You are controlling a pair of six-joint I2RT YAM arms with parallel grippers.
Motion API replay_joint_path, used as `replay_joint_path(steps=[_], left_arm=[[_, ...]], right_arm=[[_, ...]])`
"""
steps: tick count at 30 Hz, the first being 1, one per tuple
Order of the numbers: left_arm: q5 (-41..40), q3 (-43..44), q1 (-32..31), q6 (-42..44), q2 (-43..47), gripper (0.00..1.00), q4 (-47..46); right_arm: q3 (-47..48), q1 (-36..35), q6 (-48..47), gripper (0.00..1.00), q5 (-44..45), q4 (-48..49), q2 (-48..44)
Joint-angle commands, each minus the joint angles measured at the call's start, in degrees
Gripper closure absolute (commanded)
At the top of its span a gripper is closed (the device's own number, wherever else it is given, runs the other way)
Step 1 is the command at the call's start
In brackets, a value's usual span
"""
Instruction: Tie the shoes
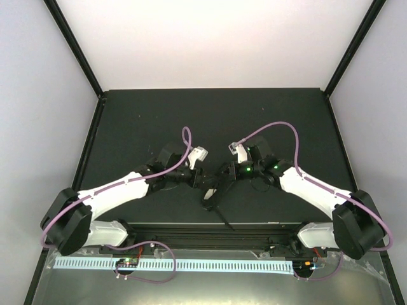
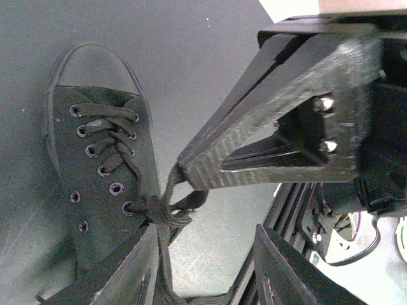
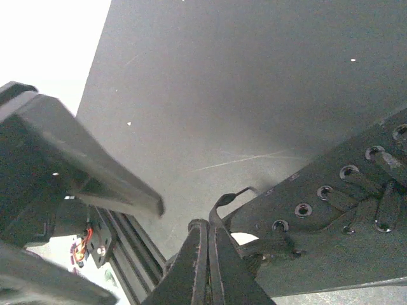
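The black shoe [image 2: 95, 165] lies on the dark mat, toe pointing away, its thin black laces [image 2: 111, 136] crossed up to a knot [image 2: 152, 210] by the top eyelets. In the right wrist view the shoe [image 3: 343, 222] fills the right side. My right gripper [image 3: 206, 227] is shut on a lace loop [image 3: 224, 202] that pokes out above its tips; the left wrist view shows it [image 2: 184, 175] pinching that strand just off the knot. My left gripper [image 2: 205, 235] stands open below the knot, a lace strand [image 2: 164, 254] running along its left finger, nothing clamped. From above, both grippers [image 1: 198, 179] [image 1: 221, 181] meet over the shoe.
A black rail [image 1: 203, 230] runs along the table's near edge right behind the shoe, with a loose lace end [image 1: 224, 219] trailing toward it. Black frame posts [image 1: 76, 47] and white walls enclose the mat [image 1: 210, 121]. Purple cables [image 1: 280, 127] arc over both arms.
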State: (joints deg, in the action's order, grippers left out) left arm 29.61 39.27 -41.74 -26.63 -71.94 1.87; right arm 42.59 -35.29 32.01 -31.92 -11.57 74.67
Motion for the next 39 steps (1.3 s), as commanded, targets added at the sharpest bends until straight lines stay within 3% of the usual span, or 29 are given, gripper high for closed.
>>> replay_joint_path(steps=[1,18,23,27,29,31,35,37,39], left_arm=[[7.62,1.65,1.43,7.38,-3.44,0.57,-3.12],[11.56,3.47,3.29,7.55,-9.89,0.69,-6.78],[11.39,3.71,3.81,7.35,-10.71,0.79,-7.39],[10.74,3.62,4.13,7.12,-11.11,0.97,-7.81],[9.04,3.25,4.4,6.97,-10.48,0.98,-7.51],[7.36,2.39,4.76,6.71,-9.26,0.99,-7.63],[6.12,1.84,5.44,7.06,-7.79,0.98,-6.77],[6.1,2.17,5.63,7.76,-7.82,0.99,-5.56],[5.96,2.47,5.72,8.49,-7.95,0.98,-4.01]], right_arm=[[-0.49,-0.27,-1.01,0.98,-2.66,1.87,-1.64],[-0.2,-0.3,-1.07,0.98,-4.4,2.29,-1.11],[-0.14,-0.29,-1.07,0.98,-4.71,2.33,-1.11],[-0.13,-0.28,-1.24,0.98,-4.53,2.1,-1.27],[-0.13,-0.26,-1.33,0.98,-3.87,1.67,-1.62],[-0.09,-0.23,-1.54,0.87,-2.2,0.56,-2.36],[-1.27,-0.37,-1.78,0.46,3.11,-2.11,-5.76],[-3.35,-0.75,-1.02,0.38,5.58,-2.52,-8.47],[-6.14,-1.97,0.46,0.38,8.34,-1.94,-11.34]])
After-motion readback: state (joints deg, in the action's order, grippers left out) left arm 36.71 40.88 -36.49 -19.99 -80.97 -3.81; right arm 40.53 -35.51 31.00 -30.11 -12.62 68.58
